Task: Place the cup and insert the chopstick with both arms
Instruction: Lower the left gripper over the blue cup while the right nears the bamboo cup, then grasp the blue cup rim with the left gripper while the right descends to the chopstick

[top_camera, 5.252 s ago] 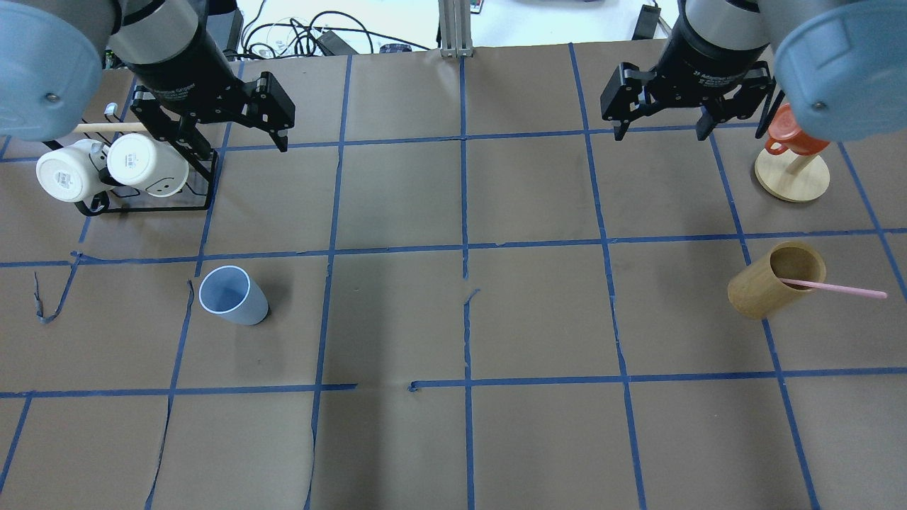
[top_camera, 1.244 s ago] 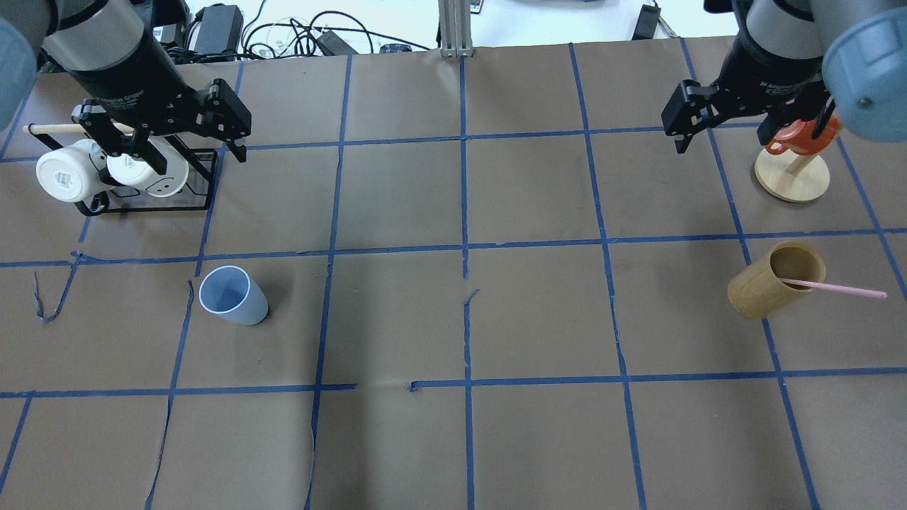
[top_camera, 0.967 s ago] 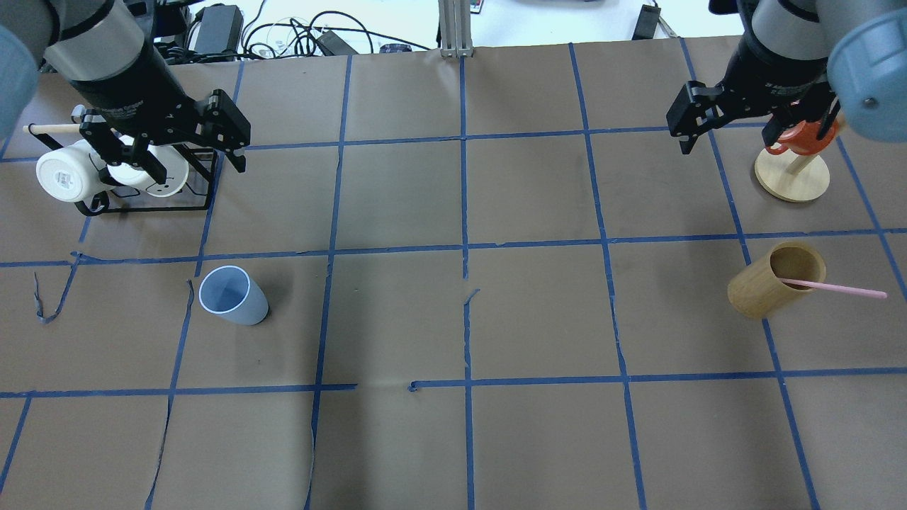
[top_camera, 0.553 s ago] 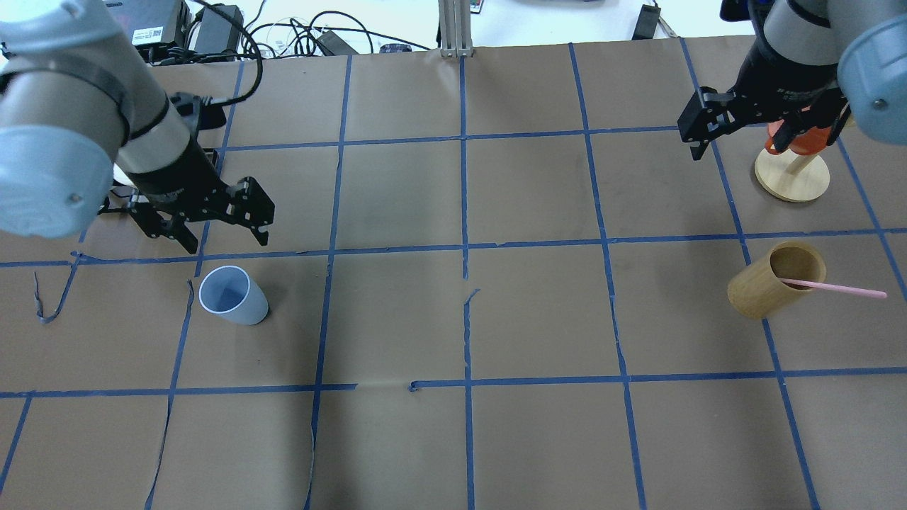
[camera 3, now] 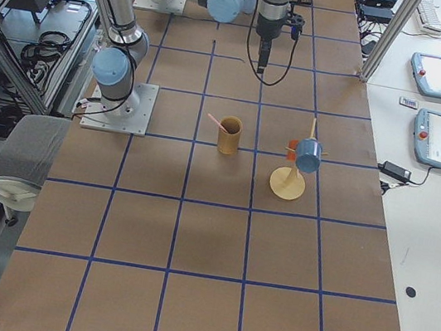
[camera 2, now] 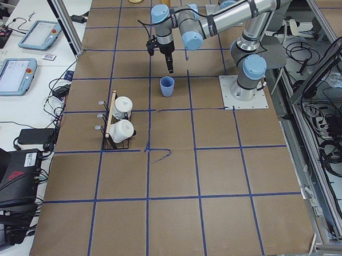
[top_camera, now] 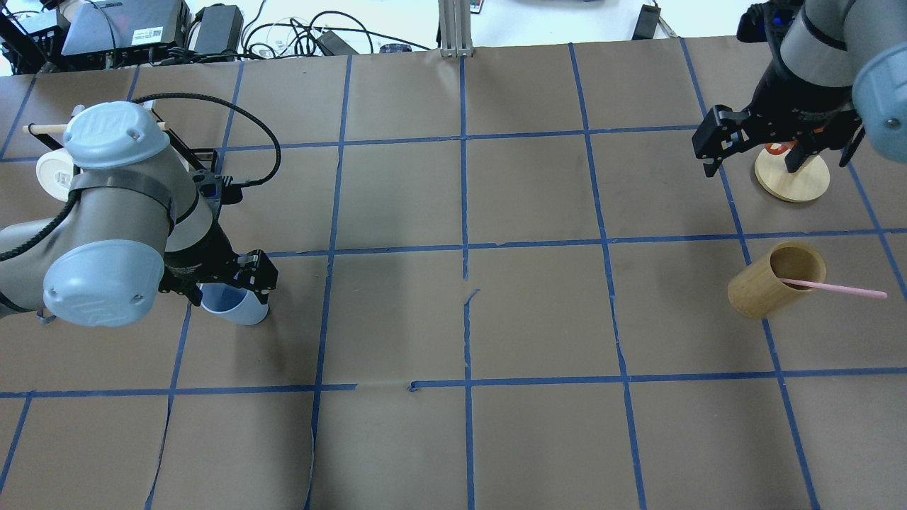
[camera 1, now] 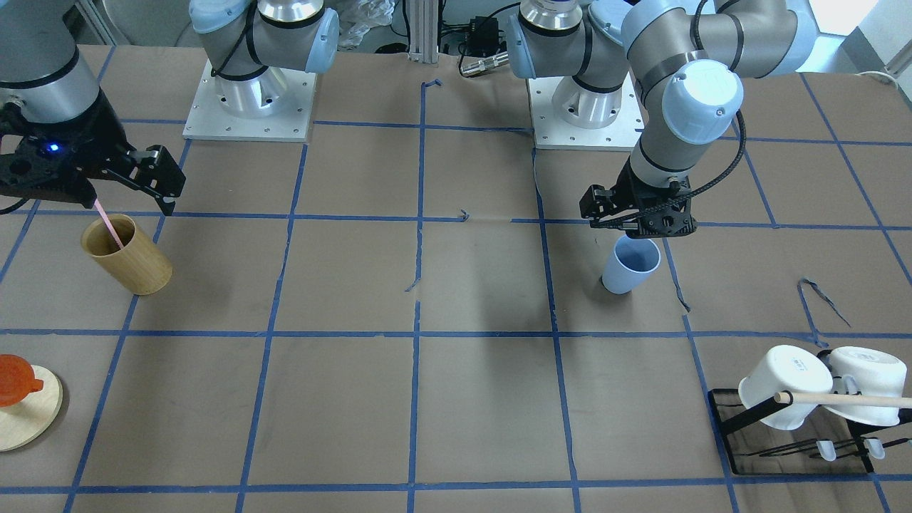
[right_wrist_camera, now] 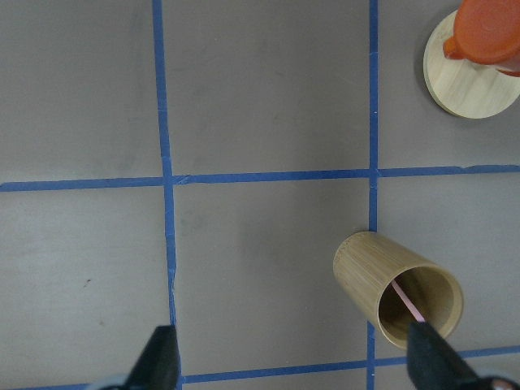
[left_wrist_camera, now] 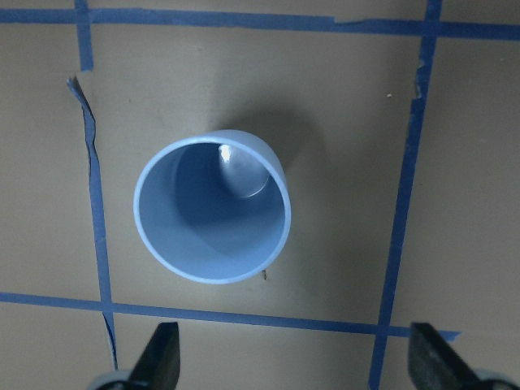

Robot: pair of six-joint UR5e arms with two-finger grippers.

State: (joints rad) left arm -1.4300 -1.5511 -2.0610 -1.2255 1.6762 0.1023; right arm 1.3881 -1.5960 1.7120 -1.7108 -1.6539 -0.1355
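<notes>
The light-blue cup (top_camera: 239,307) stands upright on the table's left side; it also shows in the front view (camera 1: 627,267) and fills the left wrist view (left_wrist_camera: 213,215). My left gripper (top_camera: 221,285) hovers just above its rim, open and empty, fingers (left_wrist_camera: 158,359) wide apart. The pale-pink chopstick (top_camera: 836,289) leans out of a tan wooden cylinder (top_camera: 769,283) at the right, seen inside it in the right wrist view (right_wrist_camera: 406,302). My right gripper (top_camera: 778,161) is open and empty, high above the table, just beyond the cylinder.
A black rack with two white mugs (camera 1: 798,388) and a wooden dowel stands at the far left, partly behind my left arm. A round wooden stand (top_camera: 792,178) with an orange mug (right_wrist_camera: 487,32) sits to one side of my right gripper. Blue tape lines grid the brown table.
My left arm has swung from over the mug rack toward the near side and now sits over the blue cup. My right gripper has drifted right, toward the wooden cylinder. Cup and chopstick have not moved.
</notes>
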